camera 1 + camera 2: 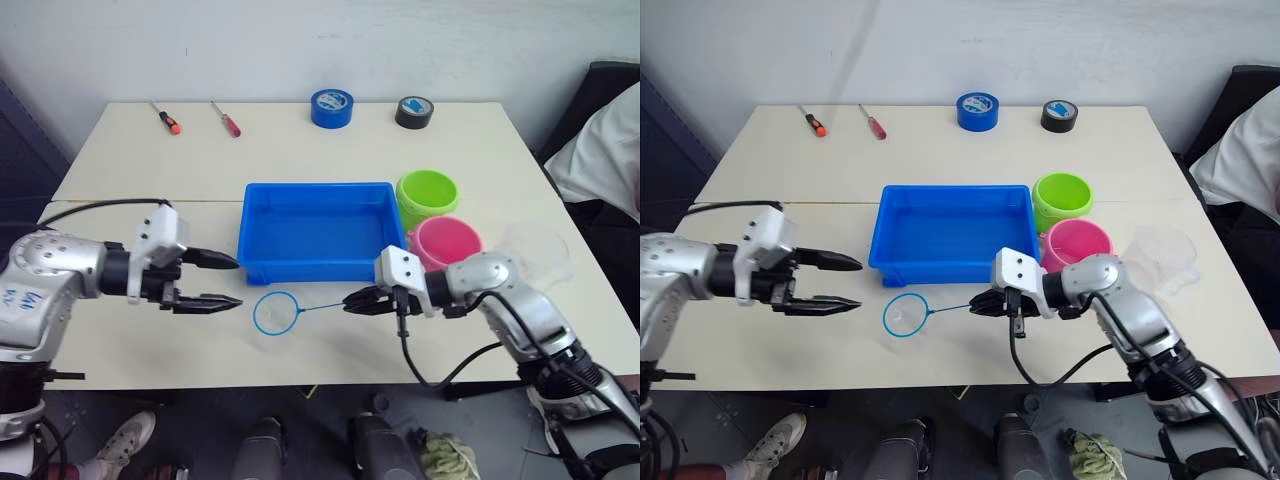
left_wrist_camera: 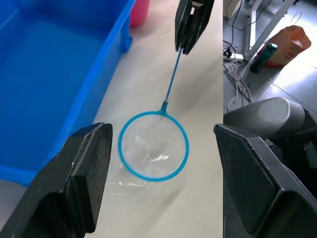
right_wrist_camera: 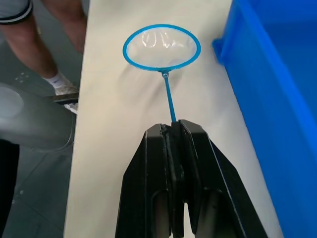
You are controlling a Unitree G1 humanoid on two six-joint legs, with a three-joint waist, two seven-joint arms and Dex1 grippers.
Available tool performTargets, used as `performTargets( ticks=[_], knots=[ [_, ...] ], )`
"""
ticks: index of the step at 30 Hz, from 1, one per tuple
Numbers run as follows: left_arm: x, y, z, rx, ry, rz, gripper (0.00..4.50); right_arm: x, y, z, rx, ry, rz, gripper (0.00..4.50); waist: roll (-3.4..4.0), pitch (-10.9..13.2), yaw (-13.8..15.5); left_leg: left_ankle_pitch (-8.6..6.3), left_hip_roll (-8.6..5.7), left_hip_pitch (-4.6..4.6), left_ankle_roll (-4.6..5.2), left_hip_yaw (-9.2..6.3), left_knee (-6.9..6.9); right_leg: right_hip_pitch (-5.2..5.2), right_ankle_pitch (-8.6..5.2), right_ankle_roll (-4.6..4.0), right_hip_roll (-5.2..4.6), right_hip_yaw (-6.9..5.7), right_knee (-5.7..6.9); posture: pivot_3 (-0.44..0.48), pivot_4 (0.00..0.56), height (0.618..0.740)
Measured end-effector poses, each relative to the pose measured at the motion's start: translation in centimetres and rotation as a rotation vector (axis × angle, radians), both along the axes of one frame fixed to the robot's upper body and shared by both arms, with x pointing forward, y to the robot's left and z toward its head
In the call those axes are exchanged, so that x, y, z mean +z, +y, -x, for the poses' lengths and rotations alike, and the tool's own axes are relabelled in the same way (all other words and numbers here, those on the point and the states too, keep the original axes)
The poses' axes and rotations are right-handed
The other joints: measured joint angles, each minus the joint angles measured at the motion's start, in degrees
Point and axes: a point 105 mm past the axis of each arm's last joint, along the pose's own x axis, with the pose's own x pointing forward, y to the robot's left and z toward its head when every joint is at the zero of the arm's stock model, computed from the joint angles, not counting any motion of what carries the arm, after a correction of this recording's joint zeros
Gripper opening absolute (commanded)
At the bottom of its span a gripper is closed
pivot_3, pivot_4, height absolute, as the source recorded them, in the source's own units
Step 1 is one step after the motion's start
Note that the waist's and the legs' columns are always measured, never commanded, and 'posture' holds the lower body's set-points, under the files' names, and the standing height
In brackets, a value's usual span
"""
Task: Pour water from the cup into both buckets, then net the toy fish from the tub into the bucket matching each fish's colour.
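Pale table [image 1: 300, 350] first: the right claw [image 1: 362, 301] pinches the net [image 1: 276, 313] tight by its thin stick, the hoop just before the blue tub [image 1: 315, 232]. The left claw [image 1: 222, 282] waits wide open, empty. That stick could slip or twist. Any fish are too small to see.

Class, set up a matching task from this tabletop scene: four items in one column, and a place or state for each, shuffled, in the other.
Items
1. net
2. pink bucket
3. left end effector
4. clear cup

Places or states
A. open, holding nothing
B. on the table, right of the pink bucket
C. handle pinched by the right end effector
D. beside the blue tub, in front of the green bucket

Pairs: 1-C, 2-D, 3-A, 4-B
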Motion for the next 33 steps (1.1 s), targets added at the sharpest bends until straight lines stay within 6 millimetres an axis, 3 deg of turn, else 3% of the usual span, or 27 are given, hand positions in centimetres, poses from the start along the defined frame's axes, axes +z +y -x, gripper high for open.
performTargets(
  ticks=[13, 22, 25, 30, 32, 33],
  knots=[
    [-2.4, -1.6, 0.7, -0.117, -0.015, -0.07, 3.58, -2.4, 1.9, -1.9, -0.023, 0.011, -0.021, 0.0, 0.0, 0.0, -0.18, 0.0, -0.01, 0.03, 0.0, -0.01, -0.01, 0.01, 0.0, 0.0, 0.05, -0.03, 0.03, 0.0, 0.15, 0.734],
    [-2.7, -1.8, 0.5, -0.124, -0.023, -0.083, 3.58, -3.8, 1.5, -2.7, -0.033, 0.003, 0.013, 0.0, 0.0, 0.0, -0.25, 0.0, -0.02, 0.03, 0.0, 0.0, 0.0, 0.01, 0.0, 0.0, 0.06, -0.02, 0.05, 0.0, 0.15, 0.734],
    [-2.7, -1.8, 0.5, -0.123, -0.024, -0.083, 3.61, -4.1, 1.3, -2.8, -0.035, 0.001, 0.023, 1.16, 0.0, 0.0, -0.24, 0.0, -0.02, 0.03, 0.0, 0.0, 0.0, 0.01, 0.0, 0.0, 0.06, -0.03, 0.06, 0.0, 0.15, 0.734],
    [-2.7, -1.8, 0.4, -0.116, -0.025, -0.079, 3.61, -4.6, 0.9, -2.9, -0.041, 0.016, 0.048, 3.46, 0.0, 0.0, -0.24, 0.0, -0.03, 0.03, 0.0, 0.0, 0.0, 0.01, 0.0, 0.0, 0.07, -0.03, 0.06, 0.0, 0.15, 0.734],
    [-2.8, -1.9, 0.3, -0.1, -0.026, -0.063, 3.61, -4.3, -0.2, -2.6, -0.037, 0.002, 0.082, 4.39, 0.06, 0.03, -0.14, 0.0, -0.07, 0.02, 0.0, 0.01, 0.0, -0.01, 0.0, 0.0, 0.07, -0.01, 0.05, 0.0, 0.15, 0.734],
    [-3.0, -1.7, 0.3, -0.077, -0.018, -0.045, 3.61, -3.7, -1.5, -2.1, -0.04, -0.007, 0.111, 4.46, 0.09, 0.05, -0.06, -0.01, -0.08, 0.0, 0.01, 0.01, 0.0, -0.01, 0.0, 0.0, 0.03, -0.01, 0.03, 0.0, 0.15, 0.734]
  ],
)
